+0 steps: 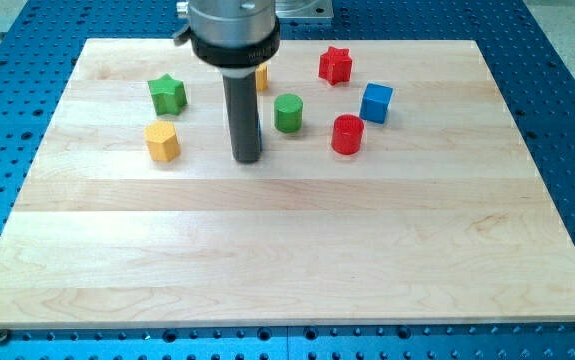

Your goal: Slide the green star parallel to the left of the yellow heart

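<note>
The green star (167,94) lies at the board's upper left. A yellow block (262,77) shows only as a sliver behind the rod's right side near the view's top; its shape cannot be made out. My tip (246,159) rests on the board, to the right of and below the green star, apart from it. The tip is right against a blue block, mostly hidden behind the rod.
A yellow hexagon (163,141) lies just below the green star. A green cylinder (288,113) stands right of the rod. A red cylinder (347,134), a blue cube (376,103) and a red star (335,65) lie further right. The wooden board (287,260) sits on a blue perforated table.
</note>
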Tool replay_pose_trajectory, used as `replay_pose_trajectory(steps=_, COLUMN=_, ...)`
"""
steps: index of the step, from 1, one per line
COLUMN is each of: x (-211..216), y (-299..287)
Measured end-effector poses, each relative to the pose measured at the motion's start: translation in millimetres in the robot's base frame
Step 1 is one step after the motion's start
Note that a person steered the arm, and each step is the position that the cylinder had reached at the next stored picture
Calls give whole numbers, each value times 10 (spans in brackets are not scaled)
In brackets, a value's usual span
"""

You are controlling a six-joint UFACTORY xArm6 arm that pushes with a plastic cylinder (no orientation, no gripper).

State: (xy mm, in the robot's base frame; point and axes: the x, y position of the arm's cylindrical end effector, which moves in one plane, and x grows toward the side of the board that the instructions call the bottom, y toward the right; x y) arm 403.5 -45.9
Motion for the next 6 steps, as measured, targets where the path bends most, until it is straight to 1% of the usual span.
replay_pose_trajectory(steps=1, x=-484, y=-208)
replay_pose_trajectory(steps=2, x=-496, y=-409)
replay_pose_trajectory(steps=3, x=-483, y=-1207)
replay_pose_trajectory(steps=4, x=-482, y=-1545)
replay_pose_trajectory(steps=5, x=-459, y=-1532)
replay_pose_trajectory(steps=6, x=-761, y=-1411)
